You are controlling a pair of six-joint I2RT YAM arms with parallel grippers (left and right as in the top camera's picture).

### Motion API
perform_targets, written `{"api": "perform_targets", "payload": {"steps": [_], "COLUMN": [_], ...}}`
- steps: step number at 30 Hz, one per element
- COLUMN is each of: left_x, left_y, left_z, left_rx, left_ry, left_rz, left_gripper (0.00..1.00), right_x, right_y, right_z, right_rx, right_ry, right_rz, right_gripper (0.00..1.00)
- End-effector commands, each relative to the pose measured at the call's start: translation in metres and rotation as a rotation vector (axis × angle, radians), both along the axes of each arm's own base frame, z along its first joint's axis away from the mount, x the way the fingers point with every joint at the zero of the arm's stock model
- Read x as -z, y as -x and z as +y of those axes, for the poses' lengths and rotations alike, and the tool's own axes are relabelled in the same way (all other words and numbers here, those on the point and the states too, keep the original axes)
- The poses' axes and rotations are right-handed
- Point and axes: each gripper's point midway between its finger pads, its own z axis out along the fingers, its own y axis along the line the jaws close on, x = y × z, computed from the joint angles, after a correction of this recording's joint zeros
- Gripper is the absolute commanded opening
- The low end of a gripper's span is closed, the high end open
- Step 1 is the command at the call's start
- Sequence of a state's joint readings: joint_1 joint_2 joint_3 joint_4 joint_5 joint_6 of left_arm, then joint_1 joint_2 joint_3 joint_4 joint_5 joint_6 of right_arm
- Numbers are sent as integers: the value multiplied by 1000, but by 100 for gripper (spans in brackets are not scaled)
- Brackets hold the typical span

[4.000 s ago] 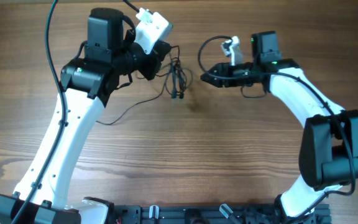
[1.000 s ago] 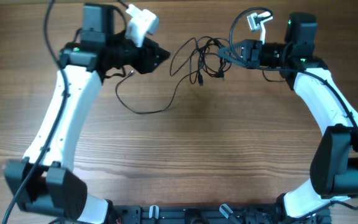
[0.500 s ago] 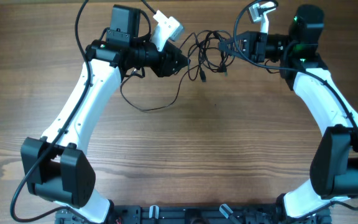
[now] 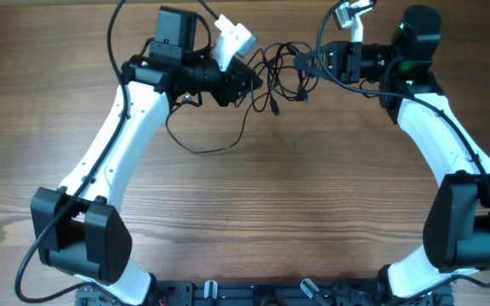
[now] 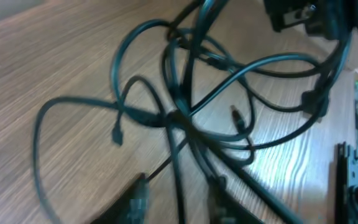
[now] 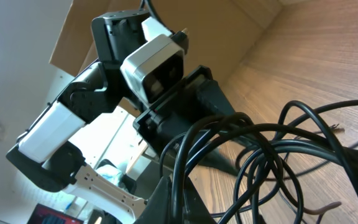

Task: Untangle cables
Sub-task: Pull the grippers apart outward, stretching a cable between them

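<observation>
The cables point(image 4: 281, 70) form a loose black tangle at the far middle of the table point(image 4: 313, 204), with one strand trailing off to the left. The right gripper point(image 4: 311, 61) pinches the tangle's right edge with its jaws pressed together. The left gripper point(image 4: 256, 81) is at the left edge with its jaws apart and a strand between them.
</observation>
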State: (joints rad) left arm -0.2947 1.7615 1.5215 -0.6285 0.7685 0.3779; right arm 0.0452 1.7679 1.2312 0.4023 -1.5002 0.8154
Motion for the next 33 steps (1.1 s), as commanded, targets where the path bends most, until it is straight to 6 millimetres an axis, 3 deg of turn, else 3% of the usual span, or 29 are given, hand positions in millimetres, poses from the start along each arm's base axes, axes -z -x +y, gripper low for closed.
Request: {"api": "perform_targets", "payload": {"steps": [1, 3, 9, 12, 16, 21, 25, 29, 33], "left_x": [10, 18, 28, 25, -9, -63, -86, -97, -97], "left_y": [0, -2, -22, -35, -37, -30, -18, -9, -9], "left_z": [-14, -16, 9, 37, 91, 172, 226, 238, 233], "left_rx": [44, 46, -64, -152, -275, -497, -630, -625, -611], "left_ry": [7, 2, -67, -80, -80, -127, -123, -47, -46], "left_rz": [12, 23, 17, 28, -9, -126, -154, -151, -149], "left_gripper": [31, 4, 4, 4, 4, 4, 4, 4, 4], "right_x": [-16, -17, -21, -20, -10, 26, 67, 110, 148], "right_y": [10, 10, 8, 4, -13, -31, -43, -43, -43], "right_z": [1, 1, 1, -1, -15, -38, -53, -68, -99], "right_rx": [-31, -31, -20, 4, 106, 251, 388, 481, 623], "right_ry": [-6, -6, -8, -6, 12, 98, 246, 444, 657], "right_rz": [-34, -38, -63, -63, -54, 7, 70, 123, 234], "right_gripper": [5, 4, 5, 4, 5, 5, 5, 5, 5]}}
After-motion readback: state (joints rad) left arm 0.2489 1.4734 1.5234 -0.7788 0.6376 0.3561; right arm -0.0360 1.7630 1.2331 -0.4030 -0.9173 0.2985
